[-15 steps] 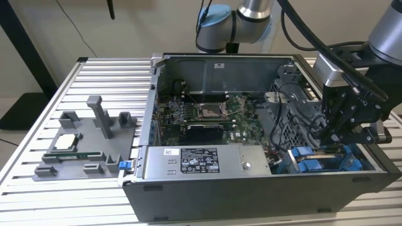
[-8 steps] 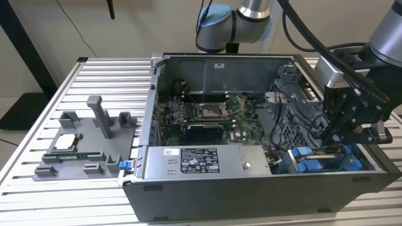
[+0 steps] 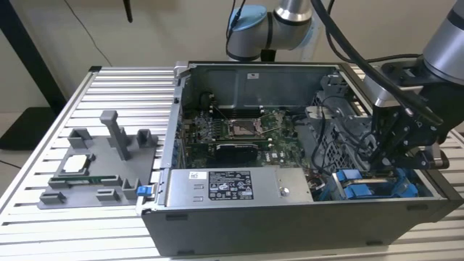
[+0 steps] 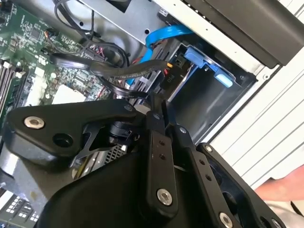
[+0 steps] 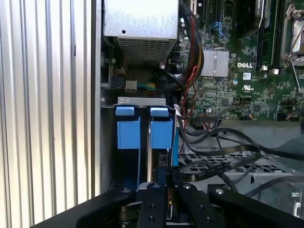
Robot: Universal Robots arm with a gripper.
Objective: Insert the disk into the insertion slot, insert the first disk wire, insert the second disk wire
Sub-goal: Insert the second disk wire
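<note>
Disk (image 5: pixel 151 135) seated upright in insertion slot (image 5: pixel 141 101), gripper (image 4: pixel 159 105) narrowed on black wire (image 4: pixel 118 71); possible connector misalignment, bent plug.

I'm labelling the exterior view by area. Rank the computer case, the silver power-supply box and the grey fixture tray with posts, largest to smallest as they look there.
1. computer case
2. grey fixture tray
3. silver power-supply box
The last two look close in area; the tray's posts tip it ahead, so that order is unsure.
</note>
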